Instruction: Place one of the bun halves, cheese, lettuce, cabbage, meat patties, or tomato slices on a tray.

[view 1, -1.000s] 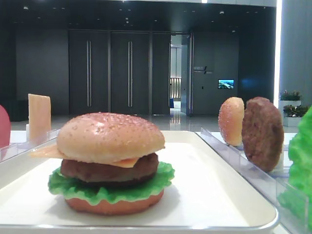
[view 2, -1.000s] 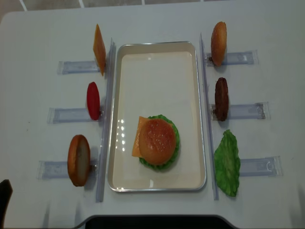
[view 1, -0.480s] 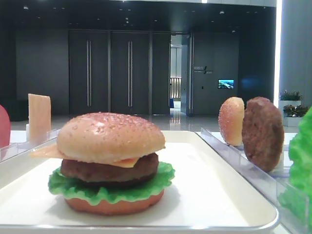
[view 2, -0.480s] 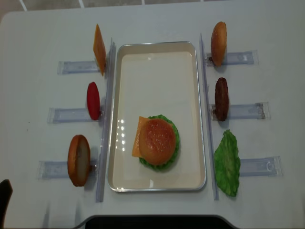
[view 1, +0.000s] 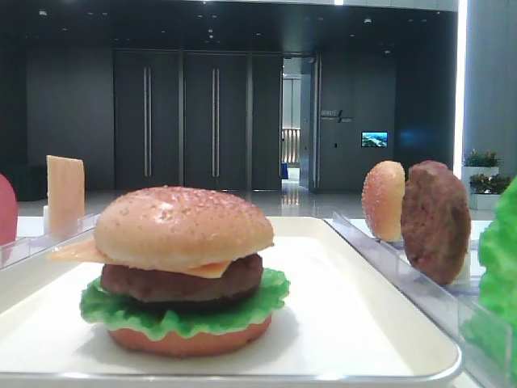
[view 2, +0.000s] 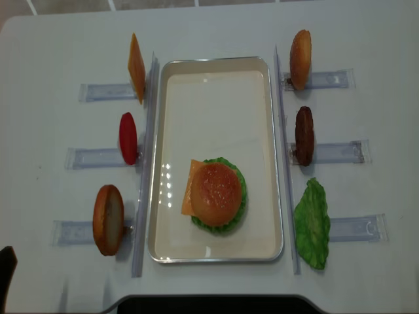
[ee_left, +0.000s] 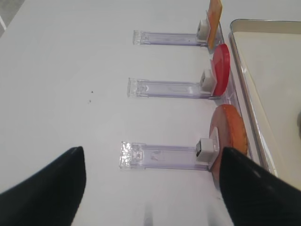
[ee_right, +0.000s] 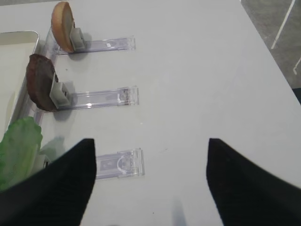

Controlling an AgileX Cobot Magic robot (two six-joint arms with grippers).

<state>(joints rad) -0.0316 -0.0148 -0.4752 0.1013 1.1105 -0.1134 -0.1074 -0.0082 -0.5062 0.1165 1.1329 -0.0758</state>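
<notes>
On the white tray stands a stacked burger. Its sesame bun half lies on top of cheese, a meat patty, lettuce and a bun bottom. My right gripper hangs open and empty over the table, right of the racks holding a bun half, a patty and lettuce. My left gripper is open and empty, left of the racks holding cheese, a tomato slice and a bun half.
Clear plastic racks stick out on both sides of the tray, each with a piece standing on edge. Long clear strips run along the tray's two long sides. The white table's near edge is dark.
</notes>
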